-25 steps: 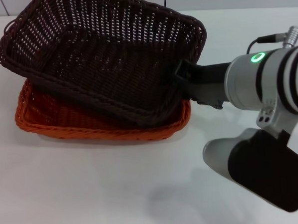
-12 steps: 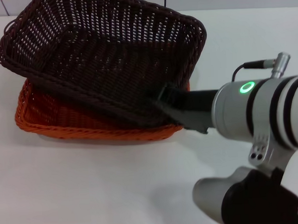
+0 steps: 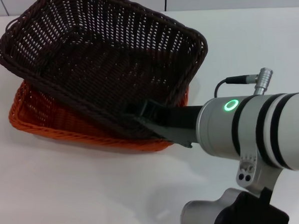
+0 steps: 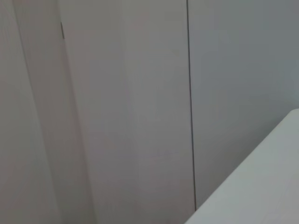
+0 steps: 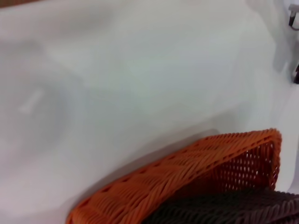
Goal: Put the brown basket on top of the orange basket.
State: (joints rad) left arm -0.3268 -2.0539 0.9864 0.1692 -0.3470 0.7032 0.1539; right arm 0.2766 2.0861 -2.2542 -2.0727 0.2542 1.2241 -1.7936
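Bright, even overhead light washes the white table [image 3: 68,196] nearly featureless, with only a soft shadow under the right arm [image 3: 261,131], while the right wrist view shows the orange basket [image 5: 187,172] clearly, its weave distinct.

Right arm reaching in from the right side, low and slanting toward the middle. Big silver wrist with black bands and a small green ring light glowing on it. Dark right gripper [image 3: 148,113] out in front, at the near rim of the brown basket [image 3: 101,59]. Can't tell how the jaws stand. Left arm out of sight.
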